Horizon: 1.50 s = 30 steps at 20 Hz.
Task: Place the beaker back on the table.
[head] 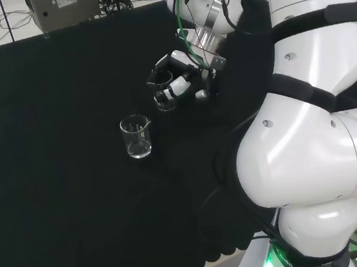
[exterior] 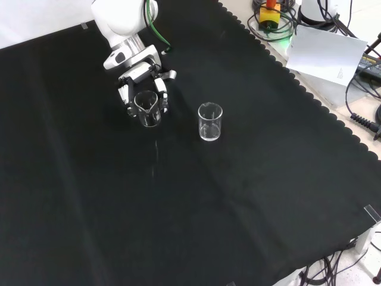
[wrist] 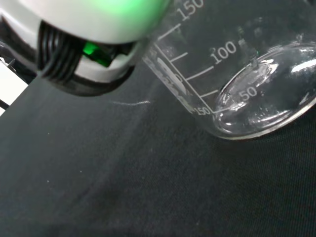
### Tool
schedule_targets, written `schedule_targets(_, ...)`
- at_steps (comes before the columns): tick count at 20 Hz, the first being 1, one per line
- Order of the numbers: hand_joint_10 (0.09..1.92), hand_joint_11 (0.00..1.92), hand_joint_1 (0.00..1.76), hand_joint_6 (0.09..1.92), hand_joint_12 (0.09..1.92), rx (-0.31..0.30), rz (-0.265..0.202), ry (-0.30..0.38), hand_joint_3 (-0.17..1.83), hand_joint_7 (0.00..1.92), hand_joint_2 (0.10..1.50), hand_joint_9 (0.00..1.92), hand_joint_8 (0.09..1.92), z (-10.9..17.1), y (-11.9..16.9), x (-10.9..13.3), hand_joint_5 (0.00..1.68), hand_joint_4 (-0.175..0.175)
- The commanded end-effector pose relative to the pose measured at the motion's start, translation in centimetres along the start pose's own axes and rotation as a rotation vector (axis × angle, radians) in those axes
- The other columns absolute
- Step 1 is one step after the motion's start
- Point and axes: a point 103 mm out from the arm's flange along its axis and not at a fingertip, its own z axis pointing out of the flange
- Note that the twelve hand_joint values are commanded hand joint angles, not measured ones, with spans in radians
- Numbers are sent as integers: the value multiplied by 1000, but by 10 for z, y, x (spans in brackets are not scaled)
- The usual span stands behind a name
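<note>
- hand [exterior: 143, 83] has fingers curled round the beaker [exterior: 147, 109], low over the bench [exterior: 238, 196], maybe touching it.
- if it lets go w/ the beaker tilted, it could tip + roll.
- 2nd beaker [exterior: 210, 121] stands near; a bump could knock it.

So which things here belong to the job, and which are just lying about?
Job:
- clear glass beaker in the hand
- black and white hand
- black cloth

Lying about:
- second clear glass beaker, standing alone
- white sheet
</note>
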Motion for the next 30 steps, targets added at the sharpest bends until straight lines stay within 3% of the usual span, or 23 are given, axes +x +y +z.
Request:
schedule_targets(1,463,1359,1309,774,683,-1,10,-26,757,1343,605,1545,689,4,-1,-1,1197,-126)
schedule_targets(4,445,1365,1309,778,692,5,6,-29,827,1393,558,1530,646,-1,-3,-11,1204,-84)
schedule_targets(7,439,1367,1308,781,694,11,0,-17,834,1398,553,1522,638,-2,-4,-12,1205,-72)
schedule_targets(8,418,1298,1296,765,743,12,-4,-17,759,1351,601,1475,659,-3,-4,-11,1208,-25)
schedule_targets(11,410,930,1155,850,1047,17,-15,-19,693,1031,567,1253,790,-8,-6,-8,941,-81)
schedule_targets(13,478,827,1116,902,1142,28,-16,-20,712,937,540,1165,847,-10,-7,-6,845,-97)
schedule_targets(24,692,500,994,848,1331,149,-10,-83,693,703,502,849,895,-12,-5,14,466,-105)
schedule_targets(30,717,426,955,762,1351,216,4,-145,645,608,507,754,890,-5,-4,24,405,-105)
